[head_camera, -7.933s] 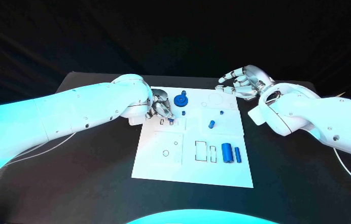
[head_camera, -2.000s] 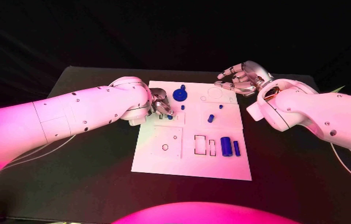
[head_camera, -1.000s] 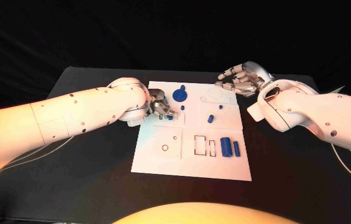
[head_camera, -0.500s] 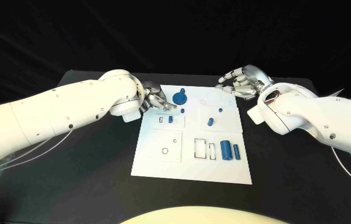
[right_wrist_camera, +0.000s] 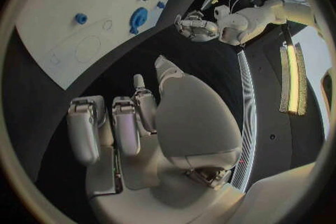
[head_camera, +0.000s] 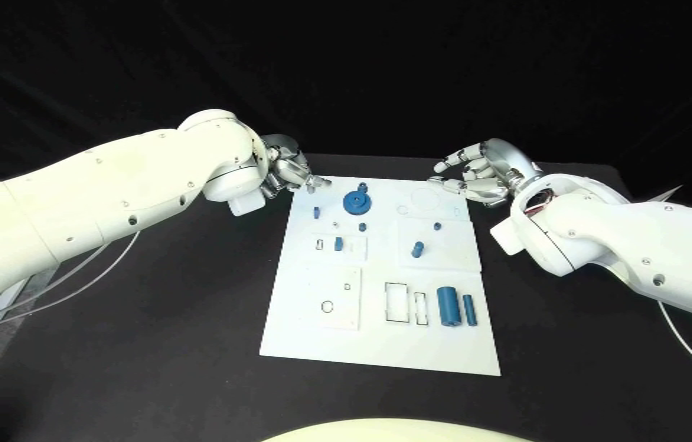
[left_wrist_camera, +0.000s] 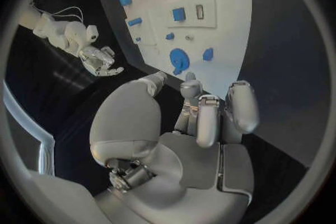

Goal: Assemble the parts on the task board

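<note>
The white task board (head_camera: 382, 337) lies in the middle of the table. On it are a blue gear (head_camera: 355, 200), a small blue block (head_camera: 339, 244) standing in a slot, a tilted blue piece (head_camera: 417, 249), two small pegs (head_camera: 362, 227), a thick cylinder (head_camera: 449, 306) and a thin bar (head_camera: 469, 308). My left hand (head_camera: 289, 174) hovers off the board's far left corner, fingers loosely curled, holding nothing. My right hand (head_camera: 476, 174) hangs past the far right corner, also holding nothing. The left wrist view shows the left hand (left_wrist_camera: 203, 117) short of the gear (left_wrist_camera: 180, 60).
Bare black table surrounds the board on all sides. Empty outlined slots (head_camera: 395, 300) sit near the cylinder. A round recess (head_camera: 428, 200) lies at the board's far right, close under my right hand.
My left hand, which was over the board a second ago, has drawn back to the far left corner. The right hand stays put.
</note>
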Robot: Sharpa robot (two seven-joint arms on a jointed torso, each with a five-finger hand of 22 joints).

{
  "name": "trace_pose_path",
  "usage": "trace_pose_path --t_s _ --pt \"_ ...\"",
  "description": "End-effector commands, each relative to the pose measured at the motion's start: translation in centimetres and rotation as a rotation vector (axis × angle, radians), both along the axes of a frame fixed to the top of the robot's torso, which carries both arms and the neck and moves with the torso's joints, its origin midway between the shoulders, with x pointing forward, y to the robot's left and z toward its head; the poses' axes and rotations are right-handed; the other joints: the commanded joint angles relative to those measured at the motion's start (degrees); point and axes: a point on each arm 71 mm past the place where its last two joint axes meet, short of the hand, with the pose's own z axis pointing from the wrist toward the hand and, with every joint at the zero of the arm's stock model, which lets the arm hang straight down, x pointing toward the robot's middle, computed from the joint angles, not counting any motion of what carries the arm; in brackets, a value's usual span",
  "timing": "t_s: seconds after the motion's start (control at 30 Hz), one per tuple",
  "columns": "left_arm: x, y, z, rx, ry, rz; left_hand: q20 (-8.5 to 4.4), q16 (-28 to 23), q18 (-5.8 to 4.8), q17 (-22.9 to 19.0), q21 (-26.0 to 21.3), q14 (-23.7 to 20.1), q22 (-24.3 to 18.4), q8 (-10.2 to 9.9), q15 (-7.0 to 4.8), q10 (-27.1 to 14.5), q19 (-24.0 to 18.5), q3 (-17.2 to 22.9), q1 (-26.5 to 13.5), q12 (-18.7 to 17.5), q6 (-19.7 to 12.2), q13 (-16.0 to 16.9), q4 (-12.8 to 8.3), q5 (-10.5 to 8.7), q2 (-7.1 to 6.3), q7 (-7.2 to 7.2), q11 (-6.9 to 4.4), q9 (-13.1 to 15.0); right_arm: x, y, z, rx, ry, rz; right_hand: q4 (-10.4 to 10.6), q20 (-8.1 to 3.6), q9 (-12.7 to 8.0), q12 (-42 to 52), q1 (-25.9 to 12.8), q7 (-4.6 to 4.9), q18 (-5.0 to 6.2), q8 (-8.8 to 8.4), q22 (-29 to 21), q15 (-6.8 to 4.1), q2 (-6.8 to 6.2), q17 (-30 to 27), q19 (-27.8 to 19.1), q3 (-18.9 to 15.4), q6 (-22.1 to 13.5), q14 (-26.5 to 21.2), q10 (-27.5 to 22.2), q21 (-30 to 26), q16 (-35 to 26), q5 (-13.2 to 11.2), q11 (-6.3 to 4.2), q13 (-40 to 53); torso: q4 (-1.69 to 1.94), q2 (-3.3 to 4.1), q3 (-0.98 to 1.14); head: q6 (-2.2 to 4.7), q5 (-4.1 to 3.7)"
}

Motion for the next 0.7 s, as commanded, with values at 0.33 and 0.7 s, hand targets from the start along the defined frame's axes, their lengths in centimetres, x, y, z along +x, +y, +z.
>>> trace_pose_path --t_s 0.33,0.7 --pt "2.1 0.6 -1.3 0.123 0.028 -0.015 0.62 -0.14 0.29 12.96 -0.07 4.89 -0.2 -0.45 0.43 -0.26 -0.22 -0.58 0.28 0.25 0.56 -0.19 0.16 0.08 -0.04 0.21 0.41 -0.45 -0.1 0.2 0.0 -0.003 -0.006 0.017 -0.01 -0.39 0.09 0.13 -0.3 -0.2 0.45 0.13 12.69 -0.4 -0.09 13.61 4.61 0.39 0.09 5.5 -0.01 -0.38 -0.32 0.36 -0.19 4.5 -0.06 0.14 -0.09 0.21 0.67" --pt "2.7 0.1 -2.7 0.154 0.076 -0.021 0.79 -0.21 0.36 12.83 -0.22 4.81 -0.45 -0.8 0.54 -0.72 -0.47 -1.84 -0.87 0.2 0.91 -0.57 0.22 -0.12 0.02 0.26 0.5 -1.23 0.0 0.3 0.0 -0.002 -0.008 0.019 -0.01 -0.39 0.09 0.13 -0.3 -0.2 0.45 0.13 12.69 -0.4 -0.09 13.61 4.61 0.39 0.09 5.5 -0.01 -0.38 -0.32 0.36 -0.19 4.5 -0.1 0.05 -0.17 0.05 0.81"
